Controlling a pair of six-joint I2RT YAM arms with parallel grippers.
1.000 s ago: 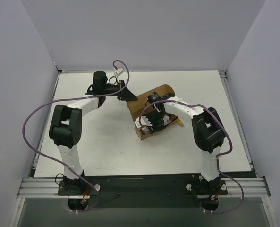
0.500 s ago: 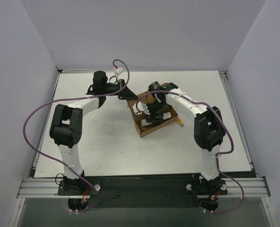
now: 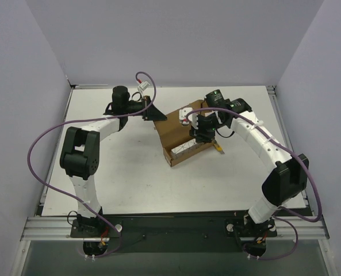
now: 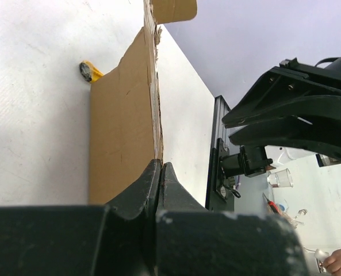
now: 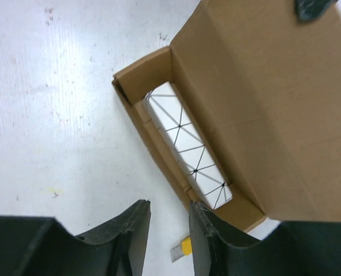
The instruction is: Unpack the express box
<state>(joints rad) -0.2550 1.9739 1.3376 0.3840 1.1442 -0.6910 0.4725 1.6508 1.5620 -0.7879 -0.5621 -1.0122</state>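
Note:
The express box (image 3: 171, 133) lies open mid-table, brown cardboard with its lid flap (image 4: 123, 121) raised. My left gripper (image 3: 154, 113) is shut on the flap's edge, its jaws (image 4: 160, 168) pinched tight on the cardboard. Inside the box lies a white packet with black crossing lines (image 5: 184, 144), which also shows from above as the white packet (image 3: 184, 148). My right gripper (image 3: 204, 131) hovers above the box's right end. In its wrist view the right gripper (image 5: 169, 208) stands open with a narrow gap, and the tip of a yellow utility knife shows between the fingers.
A yellow utility knife (image 3: 218, 148) lies on the table just right of the box, its blade tip (image 5: 180, 249) showing under my right fingers. From the left wrist the knife (image 4: 88, 71) peeks past the flap. Grey walls stand on three sides.
My right gripper has risen out of the box and drawn back to the right, its jaws narrowing. The white packet now lies uncovered in the box. The left gripper kept hold of the flap.

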